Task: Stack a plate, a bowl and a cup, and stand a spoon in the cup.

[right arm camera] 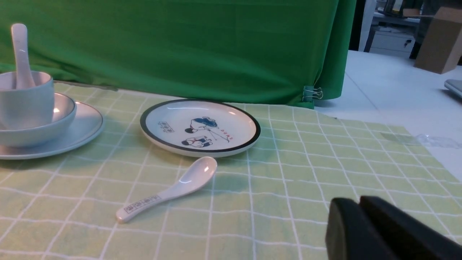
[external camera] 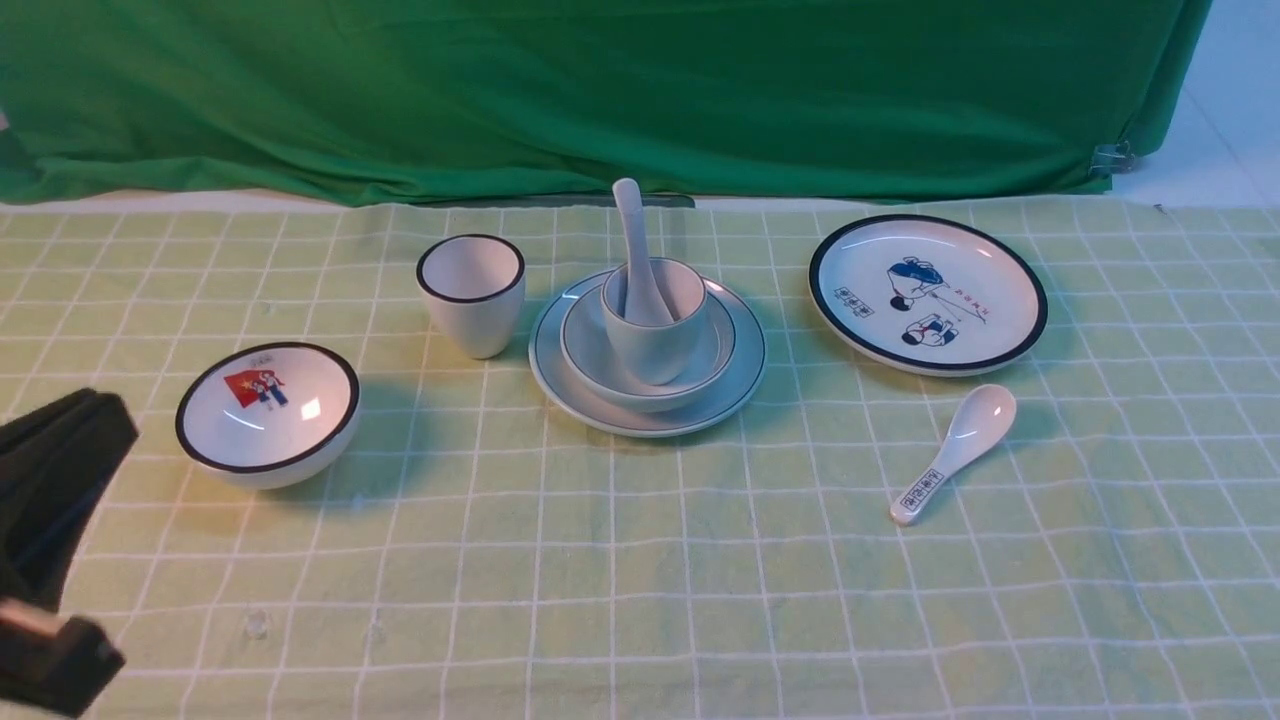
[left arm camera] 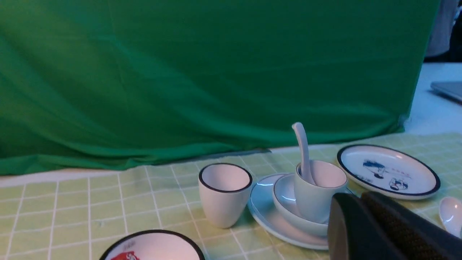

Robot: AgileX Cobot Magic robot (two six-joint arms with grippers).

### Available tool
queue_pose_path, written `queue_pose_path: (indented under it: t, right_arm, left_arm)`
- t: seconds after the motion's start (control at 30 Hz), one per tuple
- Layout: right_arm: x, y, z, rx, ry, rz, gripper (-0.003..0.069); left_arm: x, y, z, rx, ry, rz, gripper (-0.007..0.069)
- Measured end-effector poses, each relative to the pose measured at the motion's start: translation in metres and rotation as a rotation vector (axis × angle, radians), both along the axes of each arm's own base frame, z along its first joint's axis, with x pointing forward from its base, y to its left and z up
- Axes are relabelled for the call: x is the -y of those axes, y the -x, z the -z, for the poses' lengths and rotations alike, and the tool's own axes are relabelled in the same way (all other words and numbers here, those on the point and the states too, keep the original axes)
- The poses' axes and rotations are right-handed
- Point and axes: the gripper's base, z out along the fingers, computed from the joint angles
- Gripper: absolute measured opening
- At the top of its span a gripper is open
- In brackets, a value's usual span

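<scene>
at nine o'clock on the checked cloth (external camera: pixel 640 560), your left gripper (external camera: pixel 45 530) hangs with fingers pressed together, holding nothing. the red-picture bowl (external camera: pixel 267 413) and black-rimmed cup (external camera: pixel 471 293) sit beside it. at centre, the plate (external camera: pixel 647 351) carries the bowl (external camera: pixel 647 345), the cup (external camera: pixel 654 320) and the upright spoon (external camera: pixel 636 255). at three o'clock lie the cartoon plate (external camera: pixel 928 293) and printed spoon (external camera: pixel 955 451). your right gripper (right arm camera: pixel 361 231) shows fingers closed, empty.

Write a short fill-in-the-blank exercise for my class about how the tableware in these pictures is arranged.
1. The cup sits inside the ____.
2. The bowl rests on the plain ____.
3. The spoon stands in the cup with its handle pointing ____.
4. The printed spoon lies on the ____.

Missing words: bowl; plate; up; tablecloth
</scene>
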Motion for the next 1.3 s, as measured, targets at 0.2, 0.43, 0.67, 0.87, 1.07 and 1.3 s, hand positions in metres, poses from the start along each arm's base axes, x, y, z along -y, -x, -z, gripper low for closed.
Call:
queue_pose_path:
  t: [0.2,0.43,0.67,0.87,1.07,1.3]
  right_arm:
    - [0.000,0.000,0.000,0.000,0.000,0.000,0.0100]
    - [0.000,0.000,0.000,0.000,0.000,0.000,0.0113]
    - [0.000,0.000,0.000,0.000,0.000,0.000,0.0132]
    - [0.000,0.000,0.000,0.001,0.000,0.000,0.0149]
    - [0.000,0.000,0.000,0.000,0.000,0.000,0.0162]
    - [0.000,0.000,0.000,0.000,0.000,0.000,0.0172]
  left_arm:
    - [-0.006,0.024,0.054,0.101,0.027,0.000,0.0015]
    - [-0.006,0.025,0.073,-0.048,0.131,0.009,0.0015]
    - [-0.012,0.024,0.080,-0.129,0.157,-0.095,0.0015]
    - [-0.017,0.024,0.089,-0.214,0.143,-0.203,0.0015]
    - [-0.017,0.024,0.090,-0.227,0.130,-0.207,0.0015]
    - [-0.017,0.024,0.090,-0.231,0.126,-0.202,0.0015]
